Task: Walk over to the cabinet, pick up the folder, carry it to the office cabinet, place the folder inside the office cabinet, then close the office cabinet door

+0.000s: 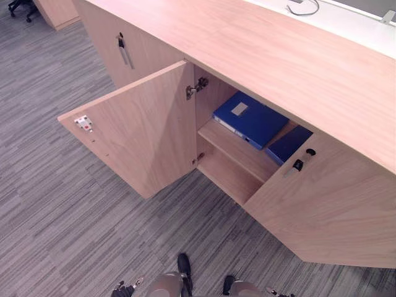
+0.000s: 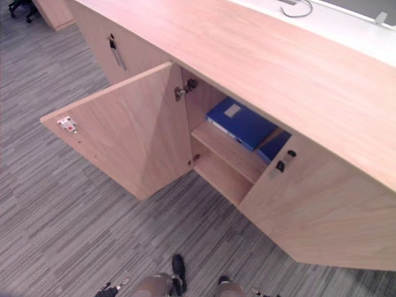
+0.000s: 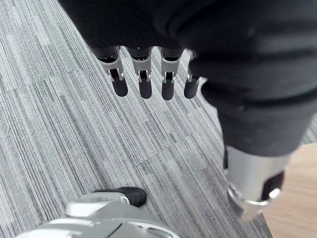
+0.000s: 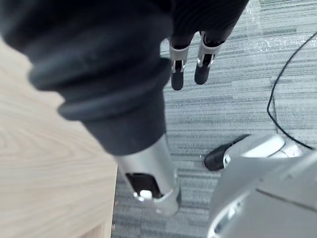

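Note:
A blue folder (image 1: 250, 119) with a pale label lies tilted on the upper shelf (image 1: 235, 151) inside the wooden office cabinet (image 1: 278, 55). A darker blue folder (image 1: 289, 143) lies just to its right. The cabinet's left door (image 1: 142, 130) swings wide open toward me. Its right door (image 1: 322, 198) is shut. My left hand (image 3: 145, 79) hangs over the carpet with straight fingers and holds nothing. My right hand (image 4: 178, 69) hangs beside the wooden cabinet side, fingers relaxed and empty. Both hands are low, well short of the cabinet opening.
A dark handle (image 1: 300, 162) sits on the right door. A further cabinet door with a handle (image 1: 124, 52) stands to the left. An office chair (image 1: 21, 7) is at the far left. Grey carpet (image 1: 74, 235) lies in front of the cabinet.

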Robot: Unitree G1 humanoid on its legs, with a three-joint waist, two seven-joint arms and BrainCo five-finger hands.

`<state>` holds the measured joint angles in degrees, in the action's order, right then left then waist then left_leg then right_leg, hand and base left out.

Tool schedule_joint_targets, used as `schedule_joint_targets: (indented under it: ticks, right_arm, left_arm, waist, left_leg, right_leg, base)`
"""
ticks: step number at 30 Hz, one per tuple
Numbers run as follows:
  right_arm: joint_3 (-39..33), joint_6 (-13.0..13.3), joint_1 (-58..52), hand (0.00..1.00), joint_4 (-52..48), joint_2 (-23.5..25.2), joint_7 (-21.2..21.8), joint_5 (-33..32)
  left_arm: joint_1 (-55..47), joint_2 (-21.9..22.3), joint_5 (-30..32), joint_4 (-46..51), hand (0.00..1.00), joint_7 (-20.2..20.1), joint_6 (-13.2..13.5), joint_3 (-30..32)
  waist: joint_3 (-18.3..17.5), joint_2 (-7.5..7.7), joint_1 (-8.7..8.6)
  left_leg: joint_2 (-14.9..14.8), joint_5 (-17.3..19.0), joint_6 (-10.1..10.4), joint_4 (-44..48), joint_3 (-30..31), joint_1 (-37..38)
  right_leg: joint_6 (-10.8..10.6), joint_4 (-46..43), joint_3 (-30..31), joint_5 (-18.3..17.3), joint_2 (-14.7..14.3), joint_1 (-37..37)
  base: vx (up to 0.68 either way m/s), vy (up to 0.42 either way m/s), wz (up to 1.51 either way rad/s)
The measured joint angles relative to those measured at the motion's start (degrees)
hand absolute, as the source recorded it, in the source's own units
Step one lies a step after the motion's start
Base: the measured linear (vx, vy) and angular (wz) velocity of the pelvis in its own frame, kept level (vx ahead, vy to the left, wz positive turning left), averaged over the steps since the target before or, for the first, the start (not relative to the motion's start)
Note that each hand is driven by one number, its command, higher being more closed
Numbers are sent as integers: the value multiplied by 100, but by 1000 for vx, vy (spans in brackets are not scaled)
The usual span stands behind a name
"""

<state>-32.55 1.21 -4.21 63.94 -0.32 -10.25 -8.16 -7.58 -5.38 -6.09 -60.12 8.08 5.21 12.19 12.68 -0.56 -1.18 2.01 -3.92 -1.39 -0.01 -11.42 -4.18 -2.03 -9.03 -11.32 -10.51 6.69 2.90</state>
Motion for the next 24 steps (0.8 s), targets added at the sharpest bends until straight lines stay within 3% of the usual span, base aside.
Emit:
schedule_joint_targets:
  ticks: [2, 10, 14, 19, 24]
  right_arm:
    - [-20, 2, -1, 0, 4, 18, 3, -102]
    - [295, 17, 3, 0, 6, -55, 6, -180]
    - [405, 17, -2, 0, 3, -62, 5, -180]
    - [516, 12, -78, 0, -143, -64, 5, -179]
    - [522, -28, -80, 0, -143, -68, 15, -165]
  left_arm:
    - [72, -37, 120, -12, 0, -26, 14, -71]
    - [102, -90, -275, -80, 0, -57, 36, -312]
    - [52, -99, -987, -96, 0, -85, 95, -388]
    - [-278, 115, -2338, 1027, 0, -149, 171, -303]
    - [124, -159, -2707, 1260, 0, -205, 170, 44]
  waist:
    - [7, 2, -57]
    - [1, -8, 18]
    - [-13, 11, 36]
    - [-138, 21, 67]
    - [-168, 29, 68]
  left_leg:
    - [103, -339, -64, -506, 228, 105]
    - [133, -480, -44, -540, 553, 19]
    - [130, -490, -45, -540, 592, 23]
    - [167, -466, -85, -540, 600, 23]
    - [177, -436, -128, -538, 570, 135]
  right_leg:
    - [-49, 84, -124, 27, 13, 0]
    - [-110, 64, -281, 1, -22, -23]
    - [-112, 89, -280, 2, -48, 13]
    - [-114, 220, -277, 4, -42, 79]
    - [-139, 283, -268, 58, -47, 236]
  base:
    - [-54, 81, 51]
    - [-106, 18, 22]
    - [-46, 6, 6]
    - [32, 6, 3]
    - [63, -20, -1]
